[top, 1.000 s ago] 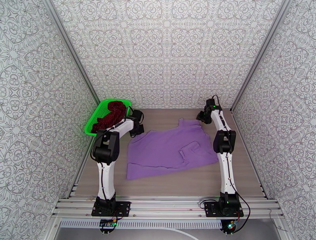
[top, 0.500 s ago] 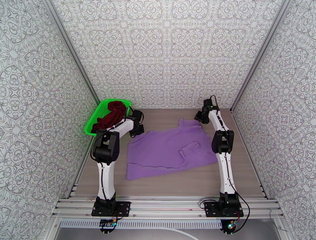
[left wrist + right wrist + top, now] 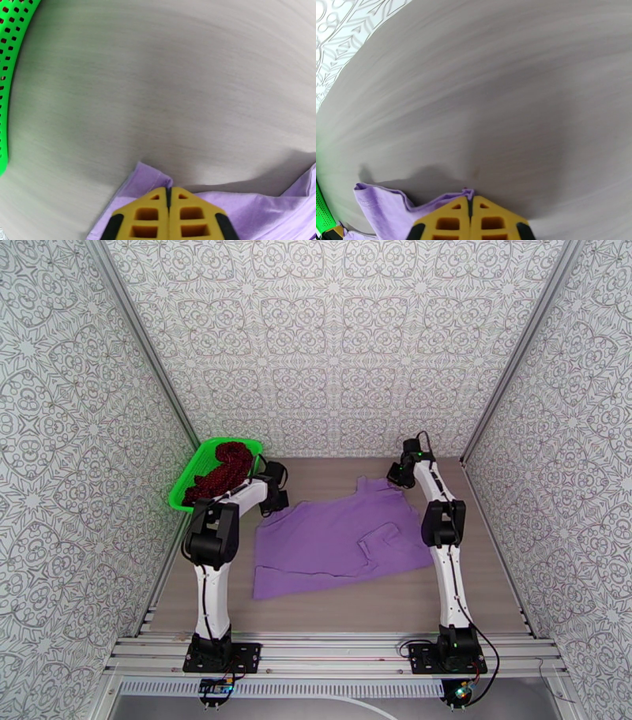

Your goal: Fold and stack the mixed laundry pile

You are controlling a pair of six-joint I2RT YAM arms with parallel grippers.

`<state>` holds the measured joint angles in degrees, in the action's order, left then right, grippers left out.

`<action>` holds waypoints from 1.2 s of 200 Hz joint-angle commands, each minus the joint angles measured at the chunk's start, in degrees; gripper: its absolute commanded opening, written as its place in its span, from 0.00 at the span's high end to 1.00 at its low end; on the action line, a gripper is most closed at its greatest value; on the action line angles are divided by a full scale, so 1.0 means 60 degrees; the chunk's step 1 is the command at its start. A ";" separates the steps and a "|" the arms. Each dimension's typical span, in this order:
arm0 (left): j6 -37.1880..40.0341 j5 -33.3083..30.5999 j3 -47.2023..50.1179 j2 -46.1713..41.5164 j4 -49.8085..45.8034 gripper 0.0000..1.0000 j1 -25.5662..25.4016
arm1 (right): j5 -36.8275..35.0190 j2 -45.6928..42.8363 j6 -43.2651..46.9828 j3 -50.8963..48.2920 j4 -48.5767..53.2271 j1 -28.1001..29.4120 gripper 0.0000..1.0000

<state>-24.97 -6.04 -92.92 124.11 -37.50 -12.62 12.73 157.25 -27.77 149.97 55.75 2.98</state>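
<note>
Stretching forward, left claw (image 3: pixel 169 190) and right claw (image 3: pixel 470 199) pinch T-shirt (image 3: pixel 340 544).

Two arms at full reach: the left arm (image 3: pixel 207 556) climbs from its mount to a sharply bent elbow, and its white forearm angles away and inward. The left gripper (image 3: pixel 169 193) points down, its yellow fingers (image 3: pixel 146 215) pressed flat together on a corner of the lavender T-shirt (image 3: pixel 144 175). The right arm (image 3: pixel 449 587) extends almost straight toward the far side, with its wrist turned inward at the end. The right gripper (image 3: pixel 470 201) has its jaws closed tight, pinching the shirt's hem at the tips.
</note>
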 commanded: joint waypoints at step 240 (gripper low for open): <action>0.0339 -0.0720 0.2341 -0.3272 0.1048 1.00 0.0229 | 0.2097 -0.5570 0.1449 -0.6980 -0.4408 0.0103 1.00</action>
<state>-23.88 -8.88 -80.84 107.04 -32.60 -11.46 24.56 128.53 -20.08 111.26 32.36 3.33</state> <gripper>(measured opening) 0.034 0.045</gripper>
